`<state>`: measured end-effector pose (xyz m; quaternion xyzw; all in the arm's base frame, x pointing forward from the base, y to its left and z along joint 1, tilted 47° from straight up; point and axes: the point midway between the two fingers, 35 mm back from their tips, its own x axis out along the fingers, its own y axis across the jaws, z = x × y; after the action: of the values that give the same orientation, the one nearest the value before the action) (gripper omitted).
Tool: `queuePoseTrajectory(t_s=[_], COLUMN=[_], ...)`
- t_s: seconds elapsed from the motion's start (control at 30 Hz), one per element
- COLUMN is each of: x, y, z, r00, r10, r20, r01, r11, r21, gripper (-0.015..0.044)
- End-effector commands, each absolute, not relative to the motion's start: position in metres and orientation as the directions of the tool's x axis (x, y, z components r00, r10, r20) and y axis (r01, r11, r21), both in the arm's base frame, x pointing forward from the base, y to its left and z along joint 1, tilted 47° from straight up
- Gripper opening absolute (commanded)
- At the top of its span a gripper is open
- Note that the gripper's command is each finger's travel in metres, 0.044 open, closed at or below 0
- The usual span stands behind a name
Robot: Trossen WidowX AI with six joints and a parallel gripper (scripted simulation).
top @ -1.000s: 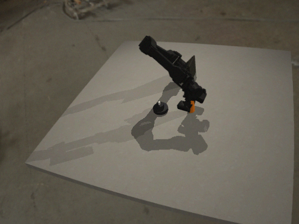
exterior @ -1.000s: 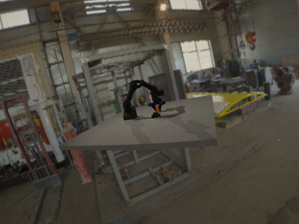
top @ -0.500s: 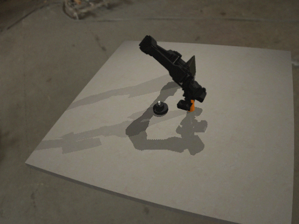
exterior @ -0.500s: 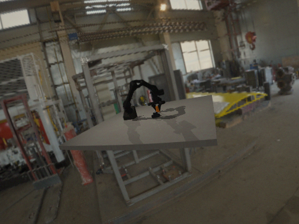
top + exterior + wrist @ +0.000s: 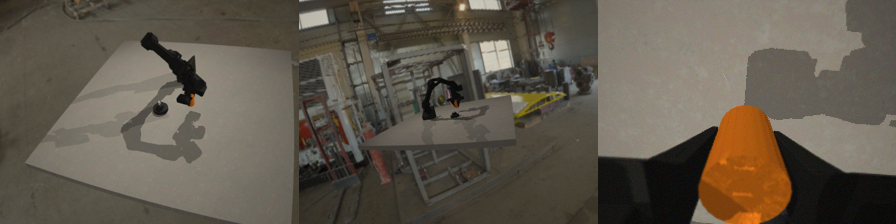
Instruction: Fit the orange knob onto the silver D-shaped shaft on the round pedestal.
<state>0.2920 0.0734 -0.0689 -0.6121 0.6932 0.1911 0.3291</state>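
Note:
The orange knob [image 5: 192, 101] [image 5: 456, 105] [image 5: 746, 150] is held in the air above the table. My gripper [image 5: 191, 97] [image 5: 456, 102] [image 5: 745, 134] is shut on it, with one black finger on each side in the wrist view. The knob's top end faces the wrist camera; its hole is hidden underneath. The round black pedestal [image 5: 160, 112] [image 5: 454, 115] stands on the table, left of the knob in the top view. Its short silver shaft [image 5: 159, 103] points up, with nothing on it. The shaft's flat side is too small to make out.
The grey table [image 5: 237, 167] [image 5: 416, 136] carries the arm's base [image 5: 429, 113], left of the pedestal in the exterior view. Dark arm shadows [image 5: 164, 151] [image 5: 783, 82] lie across the table top. The table's front edge shows in the top and exterior views.

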Motion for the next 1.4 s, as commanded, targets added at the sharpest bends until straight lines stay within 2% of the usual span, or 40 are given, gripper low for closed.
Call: queuePoseTrajectory(t_s=[0.0, 0.83, 1.37], x=[0.295, 0.297, 0.311], y=[0.086, 0.138, 0.098], z=[-0.061, -0.009, 0.016], r00=[-0.024, -0.027, -0.025], r10=[-0.716, -0.719, -0.711], r20=[-0.698, -0.694, -0.703], r01=[-0.973, -0.973, -0.974], r11=[0.176, 0.178, 0.175], r21=[-0.147, -0.147, -0.143], gripper=[0.0, 0.0, 0.0])
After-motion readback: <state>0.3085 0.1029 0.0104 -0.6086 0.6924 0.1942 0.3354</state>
